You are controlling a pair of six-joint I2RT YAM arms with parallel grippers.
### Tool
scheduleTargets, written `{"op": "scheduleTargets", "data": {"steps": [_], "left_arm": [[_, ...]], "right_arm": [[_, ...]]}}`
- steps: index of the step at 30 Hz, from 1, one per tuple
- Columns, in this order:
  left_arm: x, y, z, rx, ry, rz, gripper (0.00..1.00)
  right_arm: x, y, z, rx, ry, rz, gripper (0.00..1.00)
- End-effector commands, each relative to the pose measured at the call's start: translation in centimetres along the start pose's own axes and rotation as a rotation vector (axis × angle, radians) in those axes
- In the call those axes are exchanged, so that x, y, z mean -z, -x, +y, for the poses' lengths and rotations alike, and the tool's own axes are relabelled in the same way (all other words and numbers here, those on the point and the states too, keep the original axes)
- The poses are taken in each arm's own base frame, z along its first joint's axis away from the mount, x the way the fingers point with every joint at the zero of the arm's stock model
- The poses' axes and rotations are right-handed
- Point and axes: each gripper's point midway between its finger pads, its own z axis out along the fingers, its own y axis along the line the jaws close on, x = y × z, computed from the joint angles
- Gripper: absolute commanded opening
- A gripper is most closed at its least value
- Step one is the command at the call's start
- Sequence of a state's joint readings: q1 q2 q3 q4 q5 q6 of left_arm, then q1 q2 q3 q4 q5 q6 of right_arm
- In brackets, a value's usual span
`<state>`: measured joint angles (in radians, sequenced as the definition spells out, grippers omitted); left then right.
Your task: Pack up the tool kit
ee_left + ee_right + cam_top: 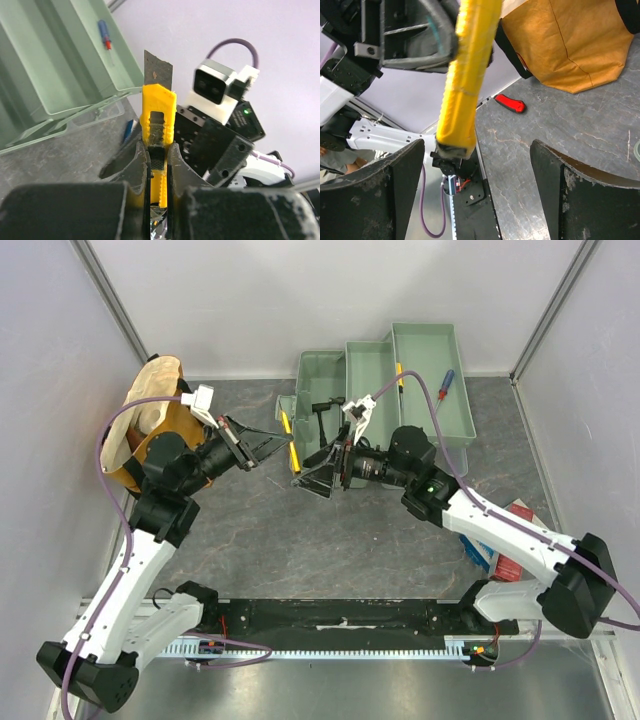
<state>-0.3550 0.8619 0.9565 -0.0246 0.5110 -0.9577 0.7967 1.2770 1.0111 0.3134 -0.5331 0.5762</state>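
Note:
My left gripper (287, 443) is shut on a yellow-and-black utility knife (158, 119) and holds it off the table, blade (158, 67) out beyond the jaws. My right gripper (308, 473) faces it with jaws wide open. In the right wrist view the knife's yellow body (468, 75) hangs just ahead of the gap, nearer the left finger (402, 192), touching neither. The pale-green toolbox (432, 352) stands open at the back with a small hammer (322, 412) and a blue-handled screwdriver (446, 380) in it. A red-handled tool (510, 103) lies on the table by the bag.
A mustard-yellow cloth bag (150, 420) sits at the back left, close behind my left arm. Blue-and-red packets (505, 540) lie at the right beside my right arm. The grey table (300, 550) is walled in on three sides.

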Motion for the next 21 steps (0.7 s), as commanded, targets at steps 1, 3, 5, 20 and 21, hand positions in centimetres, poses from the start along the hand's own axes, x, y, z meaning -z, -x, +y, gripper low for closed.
{"op": "scheduleTargets", "data": {"steps": [1, 3, 5, 20, 21], "left_arm": [[0.0, -0.1, -3.0, -0.007, -0.126, 0.016, 0.02], [-0.2, -0.3, -2.9, -0.006, -0.124, 0.023, 0.02], [-0.3, -0.3, -2.7, -0.006, -0.117, 0.021, 0.02], [-10.2, 1.4, 4.5, -0.026, 0.164, 0.113, 0.02], [-11.4, 1.3, 4.8, -0.036, 0.181, 0.125, 0.02]], "right_arm": [[-1.0, 3.6, 1.8, 0.019, 0.049, -0.107, 0.9], [-1.2, 3.9, 1.6, 0.011, 0.043, -0.124, 0.84], [-1.1, 4.3, 1.5, 0.009, 0.033, -0.14, 0.74], [10.2, 7.2, -7.1, 0.182, -0.742, -0.281, 0.98], [11.4, 7.5, -7.2, 0.188, -0.785, -0.297, 0.98]]}}
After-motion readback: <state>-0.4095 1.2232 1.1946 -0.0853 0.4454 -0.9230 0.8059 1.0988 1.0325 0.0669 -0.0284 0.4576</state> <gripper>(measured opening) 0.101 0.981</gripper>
